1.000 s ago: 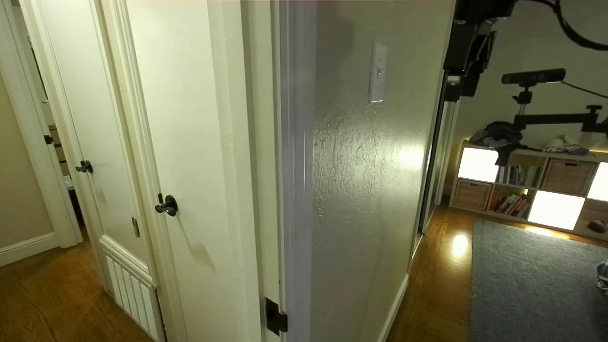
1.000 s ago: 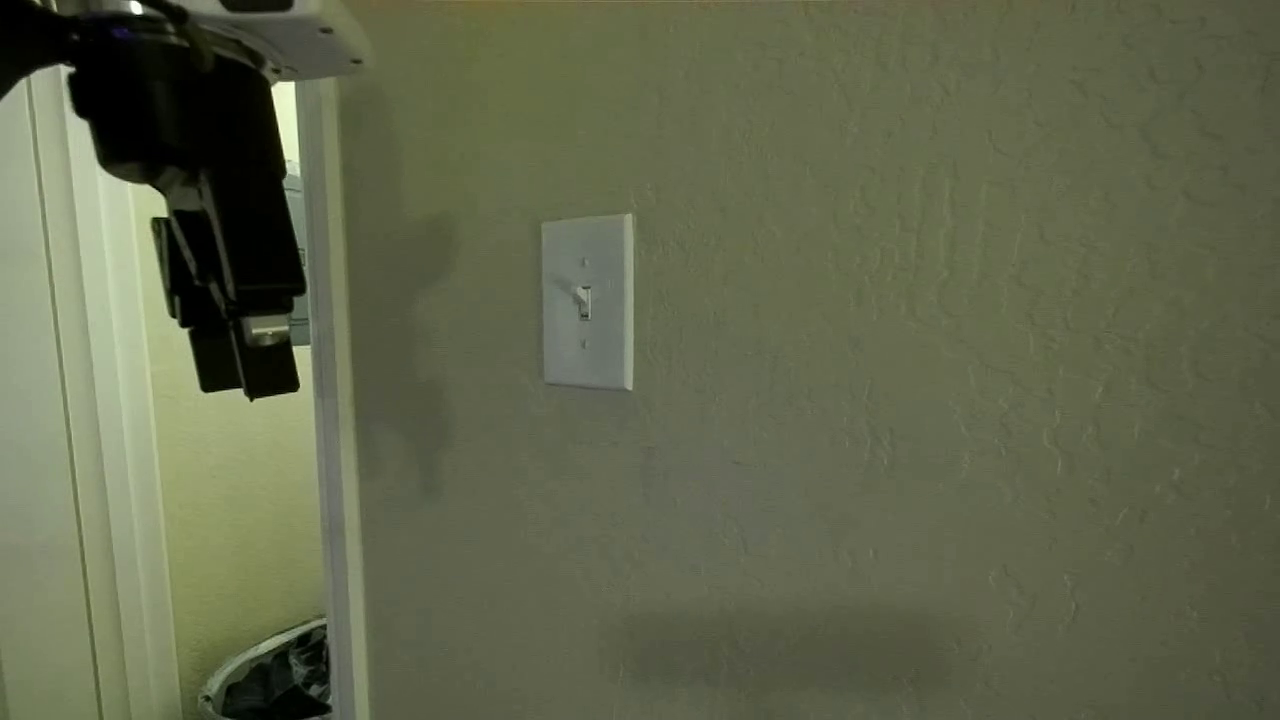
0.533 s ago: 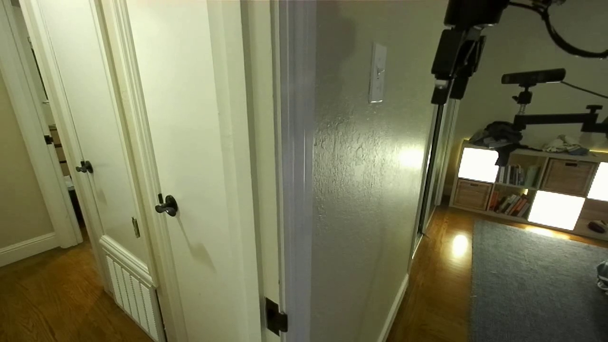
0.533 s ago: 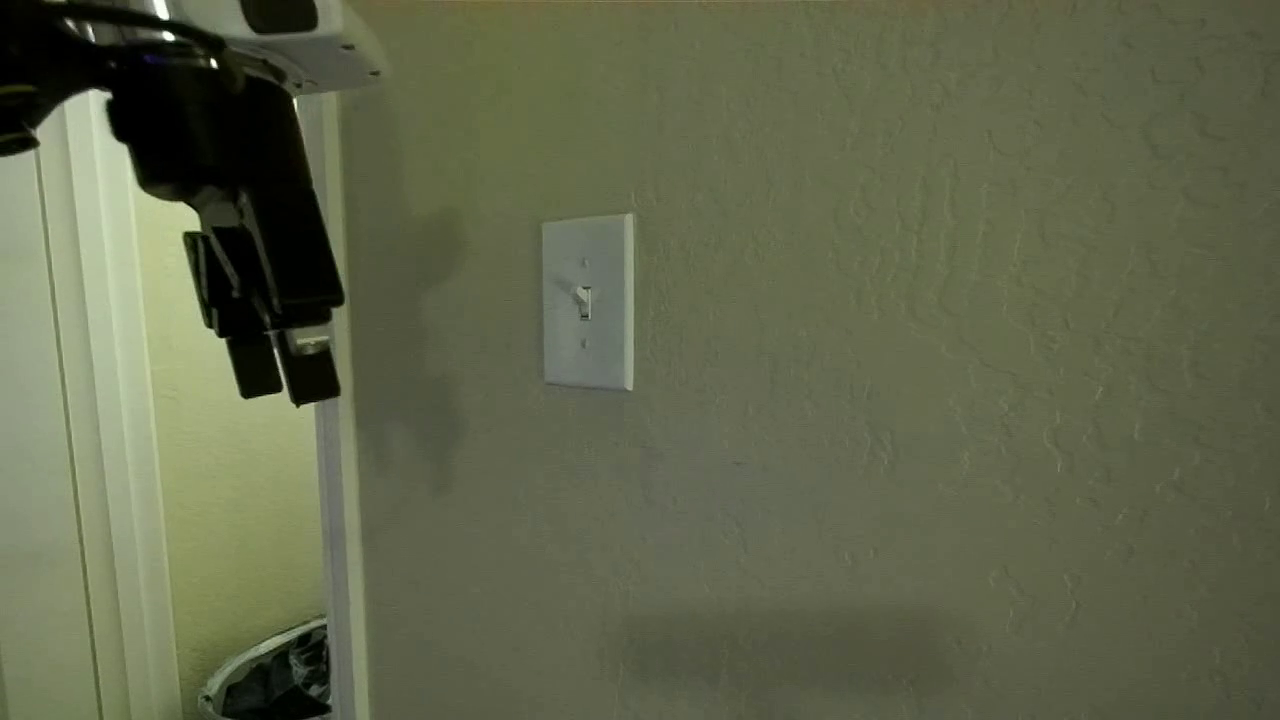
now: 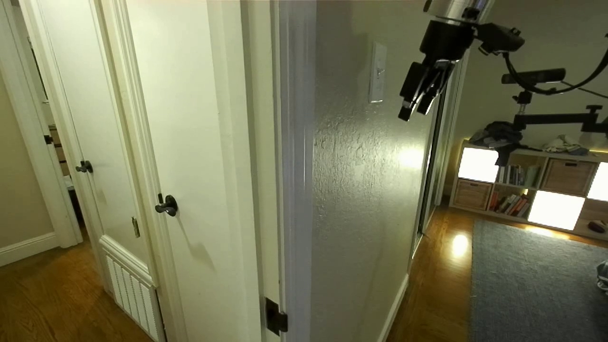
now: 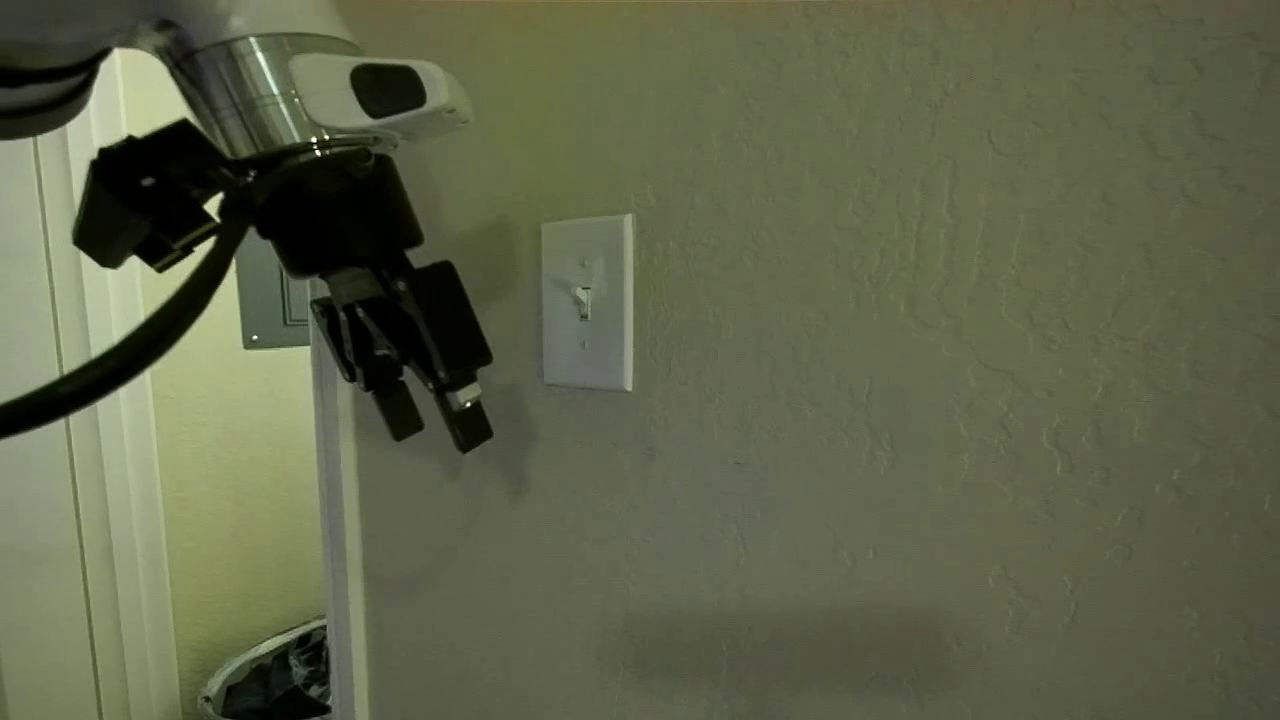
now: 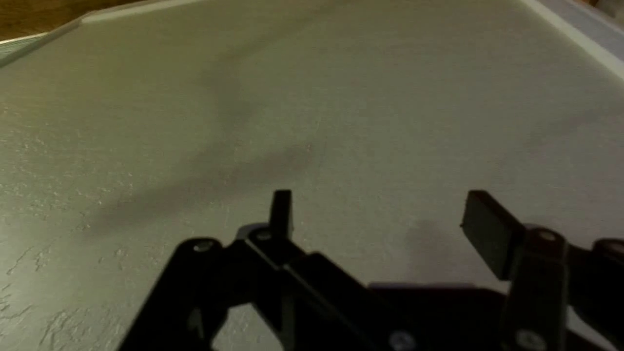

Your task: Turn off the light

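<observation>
Two black fingers [image 6: 467,428] are standing well apart on the robot's hand [image 6: 436,430], which is hanging released, with textured wall [image 7: 380,122] showing between the tips in the wrist view. Near it, on that same wall, the white toggle light switch [image 6: 583,302] is sitting in its upright rectangular plate [image 6: 588,360]. In an exterior view, the hand is hovering left of the plate and slanting down and rightward, its fingertips dipping lower than the plate's bottom edge. A strip of wall is showing between hand and plate, and the hand's soft shadow [image 6: 515,455] is falling across it. In an exterior view taking in the white door frame [image 5: 297,190], the plate is appearing to the left of the hand, and there too the tips are hanging lower than the switch. How far off the wall the fingers are hovering, I'm not managing to judge from where I'm standing. The toggle is looking tilted upward, and it is sitting apart from the hand. Past the hand, a gray metal panel [image 6: 265,315] is peeking out, and lower down a bin [image 6: 240,659] is showing its pale rim. Across the room, a cube shelf [image 5: 546,154] is glowing from several bright compartments, and a gray-blue rug [image 5: 532,280] is lying on the wooden floor [image 5: 439,285].
</observation>
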